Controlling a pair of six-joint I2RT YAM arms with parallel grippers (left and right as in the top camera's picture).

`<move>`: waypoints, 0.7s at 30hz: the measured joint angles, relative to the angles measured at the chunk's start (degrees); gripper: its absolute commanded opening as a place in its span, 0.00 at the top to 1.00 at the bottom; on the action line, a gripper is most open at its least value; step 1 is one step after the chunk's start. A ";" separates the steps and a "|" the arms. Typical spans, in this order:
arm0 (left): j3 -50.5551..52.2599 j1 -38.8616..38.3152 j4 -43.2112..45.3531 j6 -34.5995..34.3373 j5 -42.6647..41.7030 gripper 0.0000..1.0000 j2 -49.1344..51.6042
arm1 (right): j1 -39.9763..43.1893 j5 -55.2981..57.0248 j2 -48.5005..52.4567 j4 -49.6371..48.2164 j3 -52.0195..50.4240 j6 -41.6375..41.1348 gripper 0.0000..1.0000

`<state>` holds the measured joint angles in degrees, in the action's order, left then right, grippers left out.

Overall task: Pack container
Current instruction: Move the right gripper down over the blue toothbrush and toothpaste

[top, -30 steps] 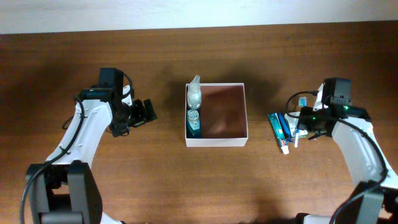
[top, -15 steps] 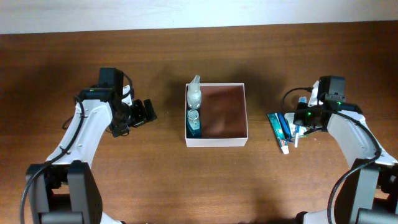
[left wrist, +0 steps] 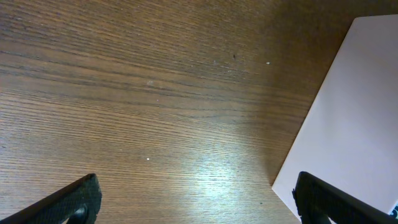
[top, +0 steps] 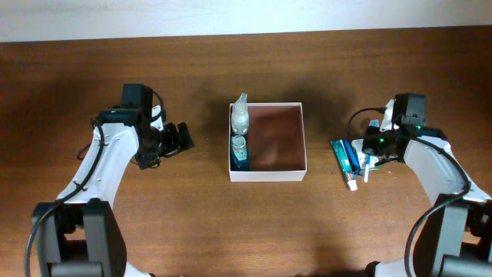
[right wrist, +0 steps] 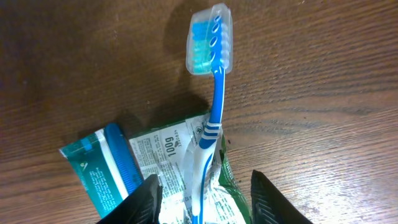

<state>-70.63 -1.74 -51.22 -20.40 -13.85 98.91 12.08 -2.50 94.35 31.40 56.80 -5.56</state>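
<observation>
The container (top: 267, 175) stands mid-table, white-walled with a reddish-brown inside. A clear bottle (top: 240, 117) and a blue bottle (top: 240, 148) lie along its left side. My left gripper (top: 182, 138) is open and empty over bare wood to the container's left; its wrist view shows the container's white wall (left wrist: 354, 124) beside the right finger. My right gripper (right wrist: 202, 205) straddles a blue-and-white toothbrush (right wrist: 214, 106) lying on a green-and-white packet (right wrist: 180, 155). Its jaws stand apart, with a gap beside the right finger.
A teal toothpaste tube (right wrist: 102, 168) lies just left of the packet, also visible from above (top: 344, 154). These toiletries cluster on the table right of the container. A pale wall runs along the table's far edge.
My right gripper has shifted a little to the left over the toothbrush and its jaws have narrowed. The left arm has not moved.
</observation>
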 measured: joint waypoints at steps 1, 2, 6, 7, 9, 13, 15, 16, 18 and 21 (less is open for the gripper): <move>0.00 0.00 -0.02 0.00 0.00 0.01 0.00 | 0.00 0.00 0.59 -0.02 0.00 0.00 0.60; 0.00 0.00 0.00 0.00 0.00 0.01 0.00 | 0.00 0.00 0.90 -0.02 0.00 0.04 0.60; 0.00 0.00 0.00 0.00 0.02 0.01 0.00 | 0.00 0.00 3.02 -0.17 0.00 0.13 0.65; 0.00 0.00 0.00 0.00 0.00 0.01 0.00 | 0.00 0.02 3.41 -0.22 0.00 0.17 0.68; 0.00 0.00 0.00 0.00 0.00 0.01 0.00 | 0.00 -0.13 3.76 -0.31 0.00 0.22 0.73; 0.00 0.00 -0.02 0.00 0.00 0.00 0.00 | 0.00 -0.39 3.76 -0.46 0.00 0.24 0.79; 0.00 0.00 0.00 0.00 0.02 0.01 0.00 | 0.00 -0.42 3.76 -0.46 0.00 0.39 0.85; 0.00 0.00 0.00 0.00 0.00 0.01 0.00 | 0.00 -0.42 3.76 -0.46 0.00 0.48 0.90; 0.00 0.00 0.00 0.00 0.00 0.01 0.00 | 0.00 -0.42 3.76 -0.46 0.00 0.55 0.96; 0.00 0.00 -0.02 0.00 0.00 0.00 0.02 | 0.00 -0.37 3.76 -0.42 0.00 0.61 0.96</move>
<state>-70.63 -1.74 -51.24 -20.40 -13.85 98.94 12.08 -2.87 98.10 30.98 56.80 -4.95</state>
